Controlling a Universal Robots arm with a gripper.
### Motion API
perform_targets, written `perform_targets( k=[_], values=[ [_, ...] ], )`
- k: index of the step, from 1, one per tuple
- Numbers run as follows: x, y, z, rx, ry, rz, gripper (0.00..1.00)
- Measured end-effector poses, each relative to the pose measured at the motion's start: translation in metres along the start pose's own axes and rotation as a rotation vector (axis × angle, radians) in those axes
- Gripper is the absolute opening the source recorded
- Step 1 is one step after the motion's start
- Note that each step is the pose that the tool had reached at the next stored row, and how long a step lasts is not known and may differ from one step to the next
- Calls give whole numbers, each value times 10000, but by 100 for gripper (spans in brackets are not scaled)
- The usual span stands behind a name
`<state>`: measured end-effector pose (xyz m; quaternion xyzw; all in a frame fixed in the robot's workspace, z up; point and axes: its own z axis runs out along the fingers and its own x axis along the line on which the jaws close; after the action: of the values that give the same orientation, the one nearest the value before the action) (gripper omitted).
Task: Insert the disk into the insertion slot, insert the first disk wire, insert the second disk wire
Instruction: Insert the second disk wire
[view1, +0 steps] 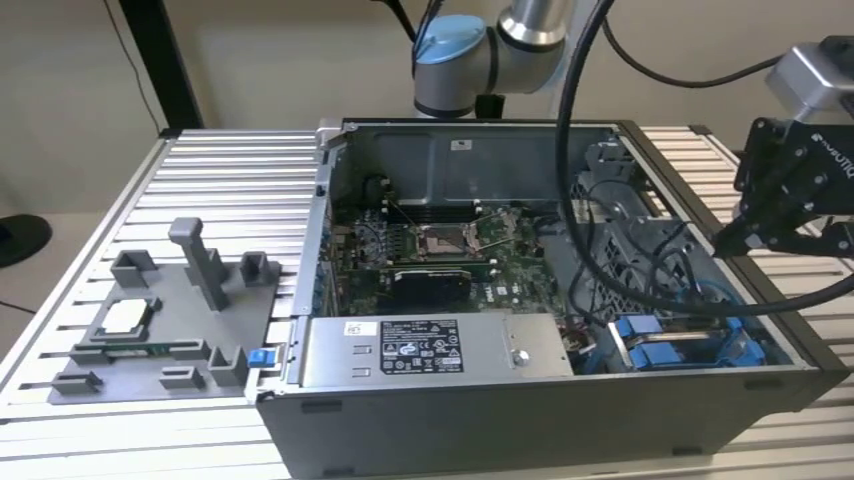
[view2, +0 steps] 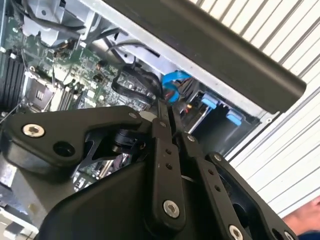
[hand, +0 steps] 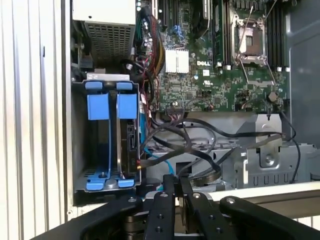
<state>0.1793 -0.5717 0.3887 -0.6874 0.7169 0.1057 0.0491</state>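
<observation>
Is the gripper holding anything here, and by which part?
Cannot be told. The gripper is shut and a blue wire runs close by its tips, but no grip on it shows.

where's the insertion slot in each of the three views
exterior view: insertion slot in the case's near corner, at the exterior view's right.
second wrist view: its blue tabs sit beneath the case's dark rim.
first wrist view: the blue-railed bay, between case wall and motherboard.
shared landmark: cpu socket.
</observation>
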Motion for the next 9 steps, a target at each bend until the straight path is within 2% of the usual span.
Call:
perform_targets(
  k=[4, 9],
  values=[
    [9, 177, 9, 19, 1, -5, 0],
    [40, 403, 22, 111, -4, -25, 0]
  ],
)
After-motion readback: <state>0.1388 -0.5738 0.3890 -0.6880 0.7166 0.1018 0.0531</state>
